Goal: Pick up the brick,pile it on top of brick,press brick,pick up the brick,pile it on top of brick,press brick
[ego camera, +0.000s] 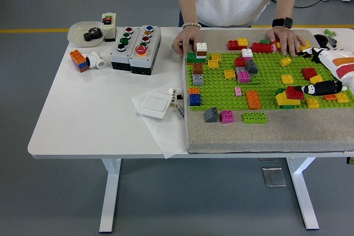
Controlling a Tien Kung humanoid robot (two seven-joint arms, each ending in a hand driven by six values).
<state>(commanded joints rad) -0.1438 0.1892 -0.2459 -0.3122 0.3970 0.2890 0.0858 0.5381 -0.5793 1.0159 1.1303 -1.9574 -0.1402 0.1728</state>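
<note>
A red brick (pixel 294 93) sits stacked on a yellow brick (pixel 285 101) at the right of the green baseplate (pixel 271 81). My right hand (pixel 303 71), white and orange with black fingers, comes in from the right edge and is open, holding nothing. Its black thumb (pixel 319 88) lies just right of the stacked red brick, and I cannot tell whether they touch. The other fingers (pixel 311 53) point toward the plate's far edge. A second red brick (pixel 308 73) and a small yellow brick (pixel 316 79) lie between them. My left arm is out of view.
A person stands at the far side with one hand (pixel 185 41) on the mat's far left corner and the other hand (pixel 287 40) on the plate's far edge. Several loose bricks dot the plate. Button boxes (pixel 135 48), a bowl (pixel 84 33) and a white switch (pixel 155 105) lie on the left.
</note>
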